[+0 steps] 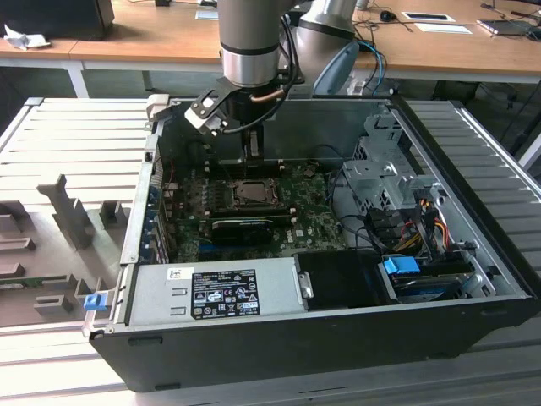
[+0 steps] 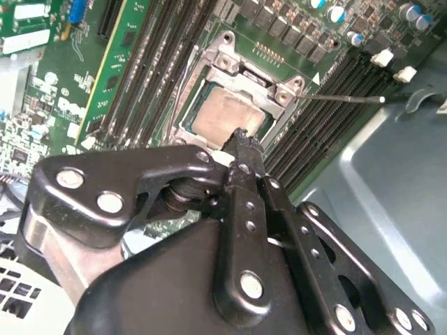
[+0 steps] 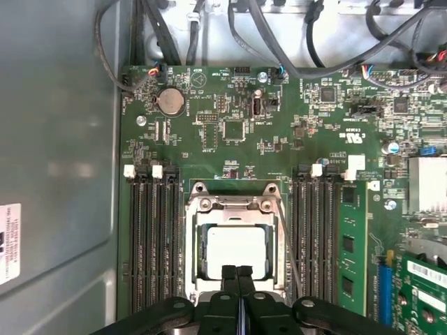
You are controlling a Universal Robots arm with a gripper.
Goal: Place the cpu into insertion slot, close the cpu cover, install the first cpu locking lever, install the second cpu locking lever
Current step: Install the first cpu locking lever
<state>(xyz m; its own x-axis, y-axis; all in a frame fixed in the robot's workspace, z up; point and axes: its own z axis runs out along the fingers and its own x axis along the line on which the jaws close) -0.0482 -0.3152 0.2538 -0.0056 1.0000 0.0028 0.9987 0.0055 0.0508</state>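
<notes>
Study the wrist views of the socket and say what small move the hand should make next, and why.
Probably a short sideways shift of the shut hand toward the thin locking lever that sticks out to one side. The cpu already lies seated, with the cpu cover down around it, while that lever looks unlatched, so the cover is likely not yet clamped.

In the first wrist view the gripper [image 3: 237,269] covers the near edge of the cpu [image 3: 236,246] and of the cover [image 3: 230,204]. In the second wrist view its body blocks much of the board [image 2: 63,105]. In the exterior view the arm [image 1: 249,38] runs off the top edge, and the slot [image 1: 252,193], mid-frame, is too small to tell whether the cover lies flat.
</notes>
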